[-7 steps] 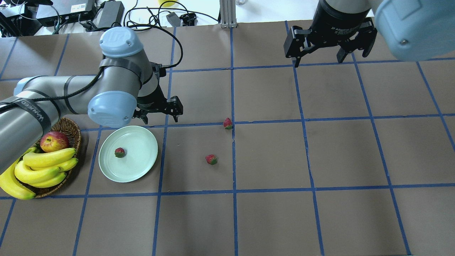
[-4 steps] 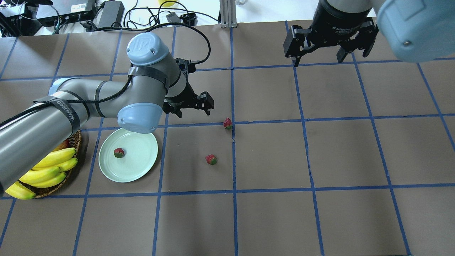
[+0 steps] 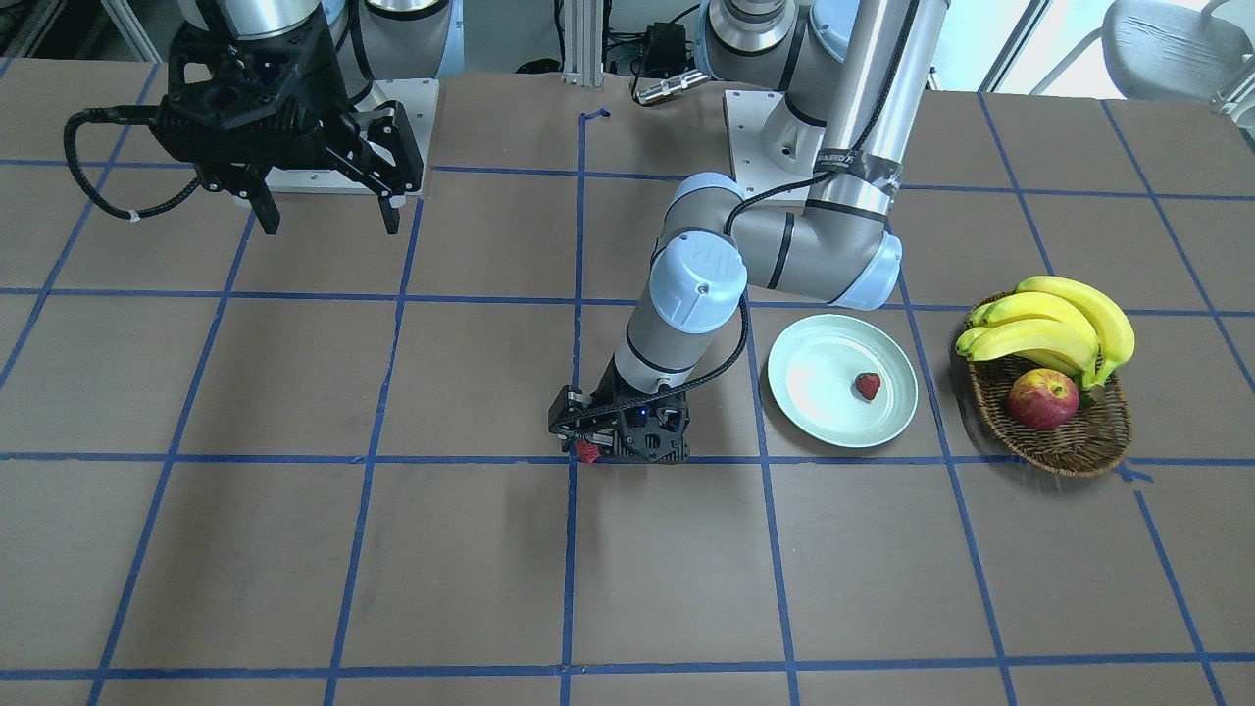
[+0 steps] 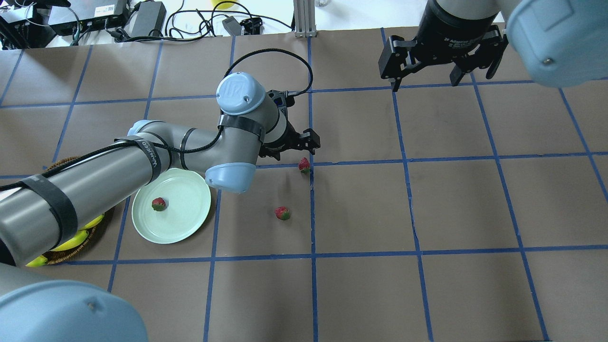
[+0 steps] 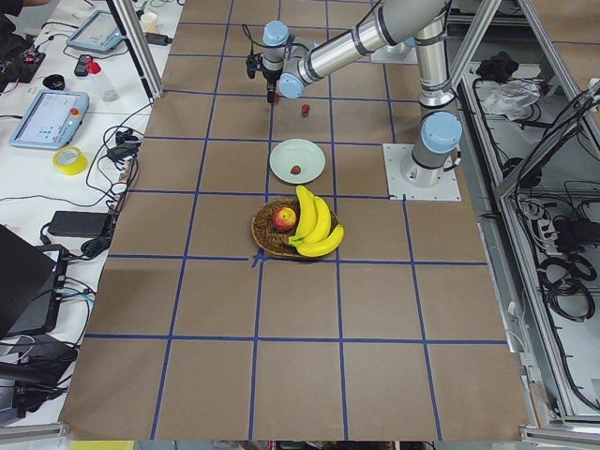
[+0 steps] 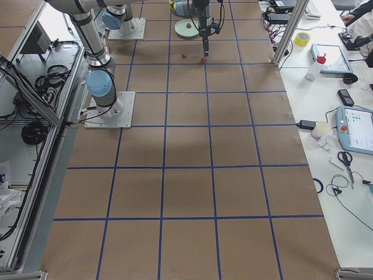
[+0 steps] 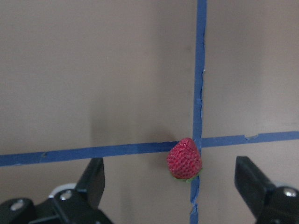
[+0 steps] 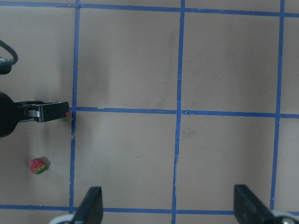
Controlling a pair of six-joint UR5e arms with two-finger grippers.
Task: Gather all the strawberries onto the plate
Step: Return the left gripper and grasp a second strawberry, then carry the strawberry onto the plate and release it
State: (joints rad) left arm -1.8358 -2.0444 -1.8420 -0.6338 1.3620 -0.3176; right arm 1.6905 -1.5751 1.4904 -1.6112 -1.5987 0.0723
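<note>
One strawberry [image 4: 158, 204] lies in the pale mint plate [image 4: 185, 213], also in the front view [image 3: 867, 385] on the plate [image 3: 819, 397]. A second strawberry [image 4: 304, 165] sits at a blue tape crossing. My left gripper [image 4: 293, 147] is open and low over it. In the left wrist view the strawberry [image 7: 185, 158] lies between the open fingers [image 7: 93, 175]. In the front view it [image 3: 587, 451] peeks out beside the left gripper [image 3: 627, 441]. A third strawberry [image 4: 282, 213] lies on the table nearer me. My right gripper [image 4: 434, 71] is open and empty, far right.
A wicker basket [image 3: 1069, 446] with bananas [image 3: 1054, 328] and a red-yellow apple [image 3: 1042, 399] stands beyond the plate on my left. My left arm [image 4: 118, 166] stretches over the basket and the plate's rim. Cables and devices lie past the table's far edge [image 4: 142, 19].
My left arm has swung to the right, from beside the plate to over the strawberry at the tape crossing. The strawberries, the plate and the right gripper have not moved.
</note>
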